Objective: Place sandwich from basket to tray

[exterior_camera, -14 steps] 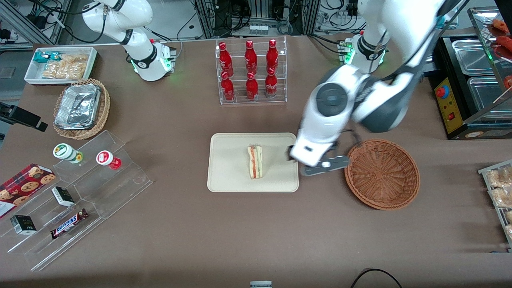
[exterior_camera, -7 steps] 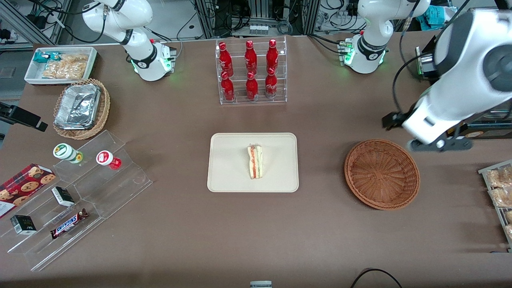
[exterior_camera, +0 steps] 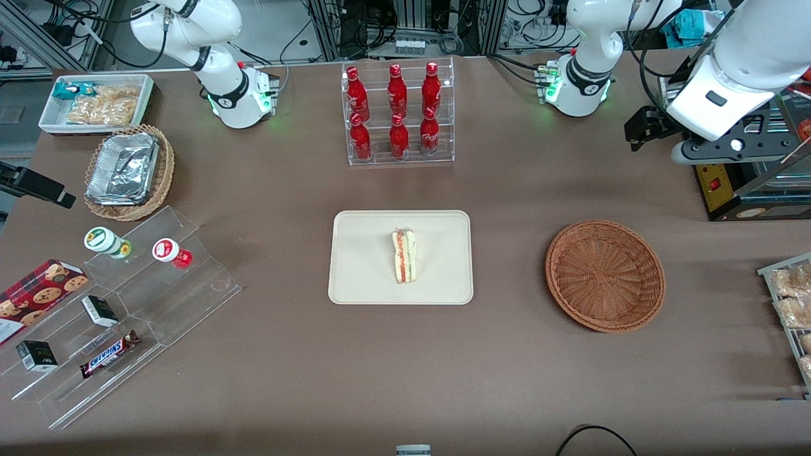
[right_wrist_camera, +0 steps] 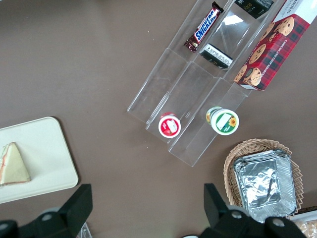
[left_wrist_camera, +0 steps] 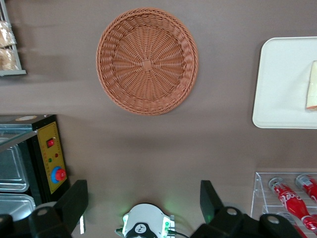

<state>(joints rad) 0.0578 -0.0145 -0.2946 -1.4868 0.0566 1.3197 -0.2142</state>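
The sandwich (exterior_camera: 403, 256) lies on its side on the cream tray (exterior_camera: 361, 278), near the tray's middle, with nothing touching it. The round reddish-brown basket (exterior_camera: 605, 275) beside the tray holds nothing. My left gripper (exterior_camera: 638, 132) hangs high above the table, farther from the front camera than the basket, next to the black appliance. In the left wrist view the gripper (left_wrist_camera: 143, 198) is open, with only table and a white arm's base showing between its fingers (left_wrist_camera: 74, 203), and the basket (left_wrist_camera: 147, 60), the tray (left_wrist_camera: 282, 74) and an edge of the sandwich (left_wrist_camera: 312, 89) lie well below it.
A clear rack of red bottles (exterior_camera: 399, 114) stands farther back than the tray. A black appliance with a red button (exterior_camera: 713, 164) sits at the working arm's end. A foil-filled wicker basket (exterior_camera: 130, 171), a snack bin (exterior_camera: 95, 101) and an acrylic stand (exterior_camera: 127, 304) lie toward the parked arm's end.
My left gripper has gone from the tray's edge, past the basket, up and away to the black appliance. The sandwich has stayed put on the tray.
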